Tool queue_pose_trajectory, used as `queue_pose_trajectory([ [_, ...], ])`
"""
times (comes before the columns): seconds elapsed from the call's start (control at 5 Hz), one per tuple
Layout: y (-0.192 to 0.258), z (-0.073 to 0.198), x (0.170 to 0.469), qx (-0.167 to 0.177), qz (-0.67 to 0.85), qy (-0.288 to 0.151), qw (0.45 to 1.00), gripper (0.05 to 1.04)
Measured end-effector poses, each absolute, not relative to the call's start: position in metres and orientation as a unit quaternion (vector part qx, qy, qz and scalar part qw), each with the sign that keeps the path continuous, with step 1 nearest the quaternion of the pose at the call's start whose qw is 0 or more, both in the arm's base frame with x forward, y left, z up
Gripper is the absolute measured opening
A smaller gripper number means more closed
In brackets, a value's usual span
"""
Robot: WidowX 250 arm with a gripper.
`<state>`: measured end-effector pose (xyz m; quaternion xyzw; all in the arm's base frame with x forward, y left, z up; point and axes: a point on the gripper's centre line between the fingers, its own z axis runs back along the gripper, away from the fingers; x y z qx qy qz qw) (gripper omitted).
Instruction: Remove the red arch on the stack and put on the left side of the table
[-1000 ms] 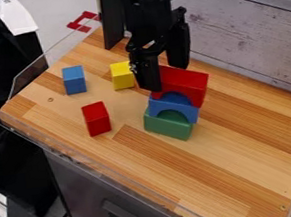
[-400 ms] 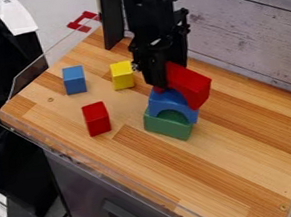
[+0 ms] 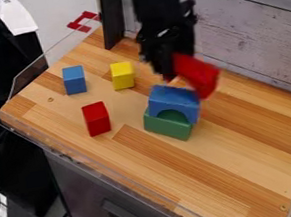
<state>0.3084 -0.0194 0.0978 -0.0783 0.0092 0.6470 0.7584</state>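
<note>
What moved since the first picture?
The gripper closed on the red arch and lifted it off the blue arch, up and a bit to the right in the view. The blue arch, the green arch and the loose red, blue and yellow blocks stayed put.

Near the left edge of the table (image 3: 237,169) is a first block (image 3: 74,80), with a second block (image 3: 122,76) to its right. A third block (image 3: 96,119) is in front, nearer the front edge. Right of it, a first arch (image 3: 172,100) sits on a second arch (image 3: 167,127). A third arch (image 3: 199,74) is in the jaws
</note>
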Motion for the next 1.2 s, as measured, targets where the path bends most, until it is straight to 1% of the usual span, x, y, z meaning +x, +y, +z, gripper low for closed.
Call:
queue_pose_trajectory([
  [0.2,-0.033,0.112,0.317,-0.083,0.649,-0.022,0.756,0.574],
  [0.4,-0.045,0.109,0.319,-0.094,0.656,-0.014,0.748,0.574],
  [0.8,-0.072,0.077,0.316,-0.09,0.661,0.022,0.745,0.574],
  [1.0,-0.083,0.063,0.319,-0.097,0.668,0.031,0.737,0.574],
  [1.2,-0.09,0.047,0.317,-0.087,0.671,0.047,0.735,0.574],
])
